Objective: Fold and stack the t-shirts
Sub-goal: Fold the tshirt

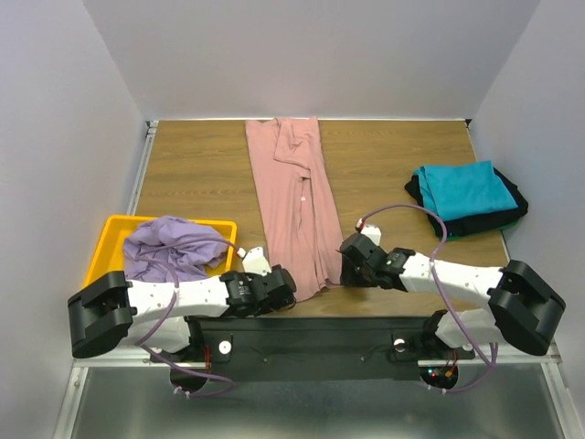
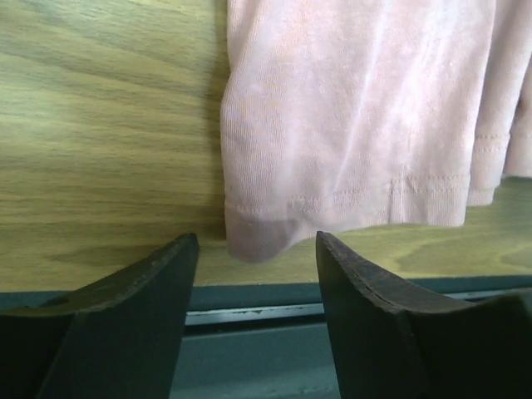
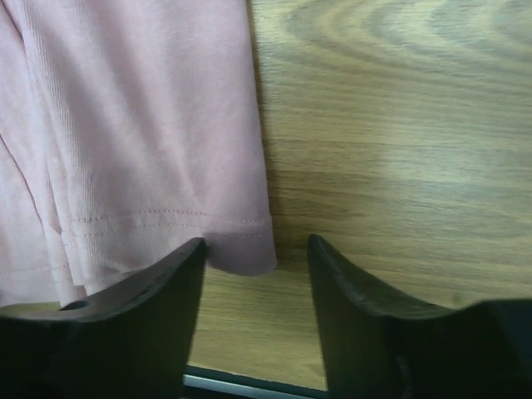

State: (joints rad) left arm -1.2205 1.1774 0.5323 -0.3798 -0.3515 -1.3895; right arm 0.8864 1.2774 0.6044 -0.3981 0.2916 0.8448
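Both spread, empty: left end effector (image 2: 256, 237); right end effector (image 3: 257, 239); each at pink t-shirt (image 1: 292, 201) hem corner.

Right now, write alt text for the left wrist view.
The hemmed corner of a pink shirt lies flat on a wood table, near its edge. The open tool points at that corner, one dark finger on each side.

There are a pink tee (image 1: 297, 197), lavender tee (image 1: 172, 247), teal tee (image 1: 462, 187), black tee (image 1: 514, 210), yellow bin (image 1: 108, 240) and wood-grain table (image 1: 192, 155).
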